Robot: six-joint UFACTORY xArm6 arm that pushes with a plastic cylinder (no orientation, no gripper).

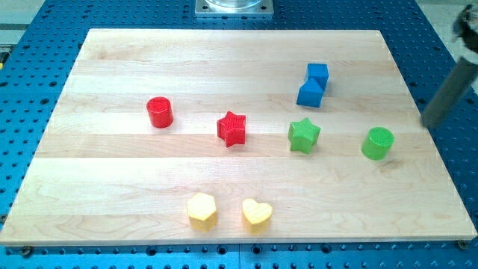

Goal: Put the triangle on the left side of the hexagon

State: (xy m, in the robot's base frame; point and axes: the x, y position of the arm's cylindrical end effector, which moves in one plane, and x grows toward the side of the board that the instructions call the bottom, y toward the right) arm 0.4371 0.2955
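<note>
A yellow hexagon (202, 211) sits near the view's bottom edge of the wooden board, with a yellow heart (257, 215) just to its right. Two blue blocks touch each other at the upper right: the lower one looks like the blue triangle (309, 94), and the upper one looks like a blue cube (318, 74). My tip (428, 124) is at the board's right edge. It is right of the green cylinder (378, 143), far from the blue blocks and touching no block.
A red cylinder (160, 112) stands at the left middle. A red star (231, 128) and a green star (304, 136) lie in the middle. The board (112, 187) lies on a blue perforated table, with a metal mount at the view's top.
</note>
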